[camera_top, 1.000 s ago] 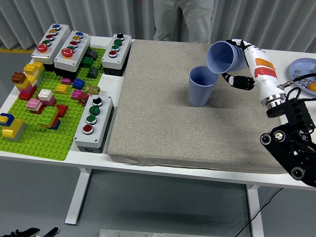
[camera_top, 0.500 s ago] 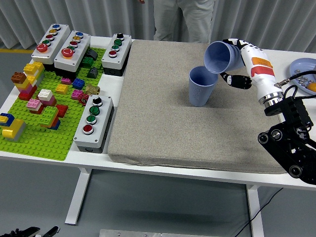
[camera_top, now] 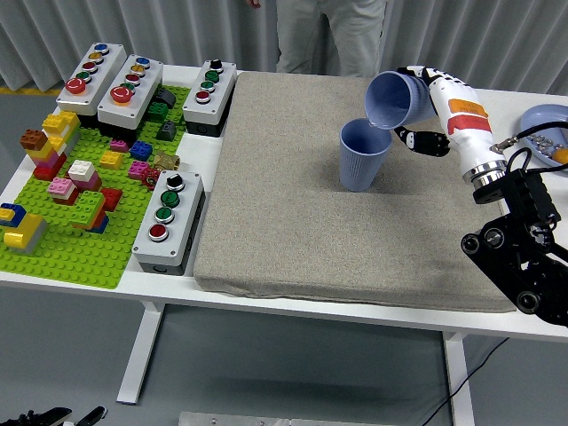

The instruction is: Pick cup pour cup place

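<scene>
cup (camera_top: 390,98), grasped and tilted by the right hand (camera_top: 424,98) with its mouth just above the rim of the upright cup (camera_top: 362,155) on the grey mat (camera_top: 337,195), should be kept centred there so nothing is spilled.

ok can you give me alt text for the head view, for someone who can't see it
The robot's right hand tips a blue cup over a second, upright blue cup on a grey mat. To the left lie a green brick baseplate and button boxes; a person stands behind.
</scene>
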Available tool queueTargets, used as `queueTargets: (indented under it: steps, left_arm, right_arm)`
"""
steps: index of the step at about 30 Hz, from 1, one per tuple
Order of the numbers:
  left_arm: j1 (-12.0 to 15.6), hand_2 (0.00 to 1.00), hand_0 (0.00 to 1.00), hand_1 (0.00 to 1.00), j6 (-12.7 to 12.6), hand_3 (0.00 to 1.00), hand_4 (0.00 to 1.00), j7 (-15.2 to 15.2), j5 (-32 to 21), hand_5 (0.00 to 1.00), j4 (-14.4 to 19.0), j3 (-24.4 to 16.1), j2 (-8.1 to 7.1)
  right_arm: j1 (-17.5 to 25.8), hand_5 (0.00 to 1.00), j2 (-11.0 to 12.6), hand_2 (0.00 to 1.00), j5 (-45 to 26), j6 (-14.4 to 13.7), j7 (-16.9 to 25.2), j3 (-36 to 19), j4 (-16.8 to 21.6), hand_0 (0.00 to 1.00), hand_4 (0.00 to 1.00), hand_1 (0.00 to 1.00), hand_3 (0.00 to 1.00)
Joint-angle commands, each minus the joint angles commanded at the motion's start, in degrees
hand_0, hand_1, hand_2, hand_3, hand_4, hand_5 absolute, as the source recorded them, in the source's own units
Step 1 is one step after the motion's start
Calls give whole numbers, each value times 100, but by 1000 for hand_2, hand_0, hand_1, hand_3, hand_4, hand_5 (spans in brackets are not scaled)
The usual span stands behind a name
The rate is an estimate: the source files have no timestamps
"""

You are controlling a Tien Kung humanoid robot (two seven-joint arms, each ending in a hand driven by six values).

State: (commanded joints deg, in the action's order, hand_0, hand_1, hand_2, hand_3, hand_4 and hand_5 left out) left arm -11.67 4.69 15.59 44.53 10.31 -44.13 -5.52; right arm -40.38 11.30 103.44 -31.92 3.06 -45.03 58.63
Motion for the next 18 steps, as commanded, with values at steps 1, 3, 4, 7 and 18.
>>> queueTargets:
  steps: [1,3,4,7,18]
  left_arm:
    - [-1,833,765,770,1,700,502,2,7,998,0,-5,0]
    - [-1,833,765,770,0,700,502,3,11,998,0,-13,1]
    - [-1,833,765,770,0,700,502,3,11,998,0,-14,2]
    - [-5,833,765,770,1,700,502,2,3,998,0,-8,0]
    - [-30,833,765,770,5,700,504,11,41,998,0,-37,0]
  right_arm:
    - [-16,43,4,496,5,-9,10,21,-18,810,686,601,573]
    - [-37,43,11,496,60,-29,11,47,-44,810,686,601,573]
    - [-41,36,13,496,79,-36,9,53,-49,815,674,603,569]
    - [-71,36,35,496,139,-52,4,82,-45,815,674,603,569]
    - [-153,29,74,497,372,-164,-20,221,-127,826,672,607,564]
